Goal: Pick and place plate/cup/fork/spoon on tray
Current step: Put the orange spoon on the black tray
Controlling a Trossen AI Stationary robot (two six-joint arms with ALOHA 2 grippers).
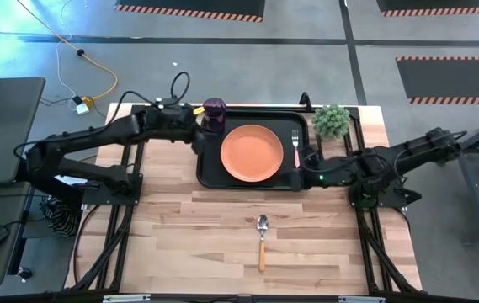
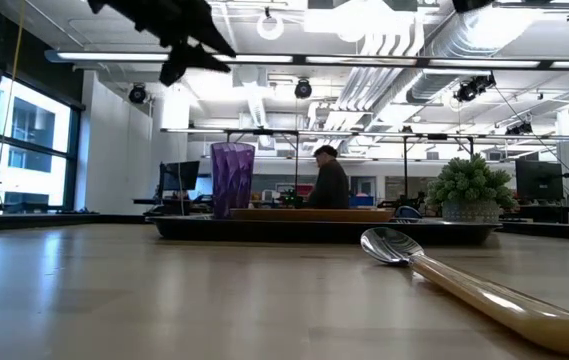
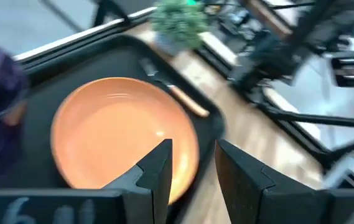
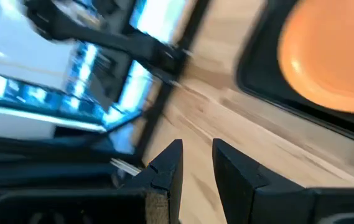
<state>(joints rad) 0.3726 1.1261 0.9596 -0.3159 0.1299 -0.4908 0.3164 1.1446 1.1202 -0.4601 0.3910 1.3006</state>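
The black tray [image 1: 210, 174] lies at the table's far middle. The orange plate [image 1: 252, 153] lies flat in it. The purple cup [image 1: 214, 108] stands upright at the tray's far left corner. The fork [image 1: 295, 148] lies in the tray right of the plate. The spoon [image 1: 262, 240] lies on the bare table nearer the front, bowl toward the tray. My left gripper [image 1: 199, 139] is open and empty over the tray's left edge, beside the cup; its wrist view shows the plate [image 3: 121, 134] and fork [image 3: 180, 96]. My right gripper [image 1: 305, 159] is open and empty at the tray's right edge.
A small green potted plant [image 1: 332, 122] stands just off the tray's far right corner. The table's near half is bare wood around the spoon. A person [image 2: 329, 182] sits in the room behind the table.
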